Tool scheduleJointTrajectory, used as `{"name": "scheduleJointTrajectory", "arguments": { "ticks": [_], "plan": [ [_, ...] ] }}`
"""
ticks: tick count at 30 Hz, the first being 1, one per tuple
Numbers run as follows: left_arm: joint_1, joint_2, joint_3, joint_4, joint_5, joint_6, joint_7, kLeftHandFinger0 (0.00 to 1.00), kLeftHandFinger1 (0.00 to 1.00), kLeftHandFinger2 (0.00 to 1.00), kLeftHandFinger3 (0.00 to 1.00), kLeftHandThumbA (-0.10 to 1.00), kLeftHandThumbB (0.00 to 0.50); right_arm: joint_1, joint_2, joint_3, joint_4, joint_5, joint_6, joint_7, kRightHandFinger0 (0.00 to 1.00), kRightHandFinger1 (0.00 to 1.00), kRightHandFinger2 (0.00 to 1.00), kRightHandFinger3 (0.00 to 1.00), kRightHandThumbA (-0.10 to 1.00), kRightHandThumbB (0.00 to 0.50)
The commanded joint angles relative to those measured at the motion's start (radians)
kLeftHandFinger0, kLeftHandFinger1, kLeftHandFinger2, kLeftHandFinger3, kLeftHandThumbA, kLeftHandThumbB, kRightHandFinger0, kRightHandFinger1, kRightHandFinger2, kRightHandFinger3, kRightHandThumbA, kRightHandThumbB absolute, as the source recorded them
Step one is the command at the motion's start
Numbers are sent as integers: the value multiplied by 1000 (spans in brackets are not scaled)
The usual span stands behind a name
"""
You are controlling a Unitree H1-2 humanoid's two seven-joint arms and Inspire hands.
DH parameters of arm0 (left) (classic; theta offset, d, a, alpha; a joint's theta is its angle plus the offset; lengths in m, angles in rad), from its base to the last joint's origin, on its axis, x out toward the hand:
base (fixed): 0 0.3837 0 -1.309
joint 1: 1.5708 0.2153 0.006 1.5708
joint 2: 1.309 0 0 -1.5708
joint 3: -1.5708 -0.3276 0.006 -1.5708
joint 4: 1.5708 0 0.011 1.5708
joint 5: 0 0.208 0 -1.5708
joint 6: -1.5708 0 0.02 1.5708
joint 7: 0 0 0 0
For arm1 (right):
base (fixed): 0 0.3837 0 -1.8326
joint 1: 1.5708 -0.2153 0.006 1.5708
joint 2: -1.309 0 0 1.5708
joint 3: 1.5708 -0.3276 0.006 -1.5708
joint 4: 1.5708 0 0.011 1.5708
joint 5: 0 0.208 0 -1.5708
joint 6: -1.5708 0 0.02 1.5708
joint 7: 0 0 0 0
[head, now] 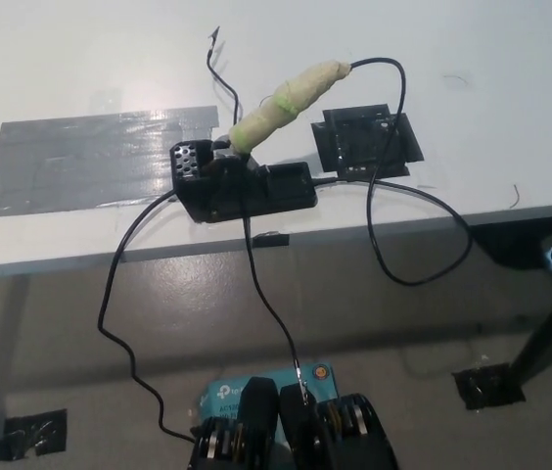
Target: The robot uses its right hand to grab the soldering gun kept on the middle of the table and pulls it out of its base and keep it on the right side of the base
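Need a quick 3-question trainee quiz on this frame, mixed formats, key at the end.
1. True or false: the soldering gun sits in its black base.
2. The black taped patch lies on which side of the base in the picture? A) left B) right C) in front
3. What covers the white table on the base's other side?

Key: 1 true. 2 B. 3 strips of grey tape. Both robot hands are partly in view at the bottom edge.

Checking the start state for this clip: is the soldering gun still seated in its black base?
Touching. The head view shows the soldering gun with its lower end set into the black base, its handle slanting up to the right. Both robot hands are partly in view at the bottom edge.
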Motion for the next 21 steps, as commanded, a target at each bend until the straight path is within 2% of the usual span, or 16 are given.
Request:
{"name": "scheduleJointTrajectory", "arguments": {
  "ticks": [1,3,4,5,6,10,11,12,13,14,15,16,19,21],
  "plan": [
    [8,13,12,-24,1,16,-19,1000,972,1000,1000,547,318,-168,-70,-75,-93,-74,11,-19,1000,1000,1000,1000,371,116],
    [3,15,10,-15,4,4,-20,1000,975,1000,1000,552,318,-262,-78,-80,-95,-47,11,-8,1000,1000,1000,1000,384,141],
    [0,15,11,-20,4,8,-20,1000,967,1000,1000,545,314,-325,-76,-75,-84,-26,11,-17,1000,1000,1000,1000,337,161],
    [0,16,13,-26,3,14,-20,1000,964,1000,1000,543,315,-392,-74,-67,-71,-1,11,-27,1000,1000,1000,1000,308,157],
    [-1,17,15,-31,1,19,-21,1000,970,1000,1000,535,305,-450,-67,-53,-56,-20,11,-13,1000,1000,1000,1000,351,169],
    [-5,25,12,-41,8,35,-24,1000,963,1000,1000,554,317,-601,-37,2,-15,-80,11,43,1000,1000,1000,1000,390,191],
    [-5,28,12,-40,7,28,-27,1000,962,1000,1000,555,313,-691,18,35,-1,-190,11,99,1000,1000,1000,1000,394,212],
    [-6,28,11,-35,7,19,-28,1000,955,1000,1000,554,313,-739,32,76,0,-269,11,137,1000,1000,1000,1000,426,207],
    [-6,24,16,-36,-1,23,-29,1000,961,1000,1000,543,316,-783,37,111,7,-277,11,176,1000,1000,1000,1000,441,192],
    [-6,24,16,-38,0,24,-28,1000,964,1000,1000,538,316,-798,47,116,9,-285,11,190,1000,1000,1000,1000,438,203],
    [-5,26,14,-41,3,23,-28,1000,969,1000,1000,543,320,-847,63,160,17,-291,11,207,1000,1000,1000,1000,470,240],
    [-5,29,12,-44,7,27,-28,1000,979,1000,1000,553,318,-895,74,209,29,-310,11,224,1000,1000,1000,1000,464,225],
    [-12,32,-1,-43,23,24,-29,1000,977,1000,1000,581,327,-977,87,297,52,-368,11,258,1000,1000,1000,1000,564,241],
    [-13,32,0,-42,22,21,-31,1000,945,1000,1000,551,324,-1083,133,423,108,-369,10,200,1000,1000,1000,1000,400,236]
  ]
}}
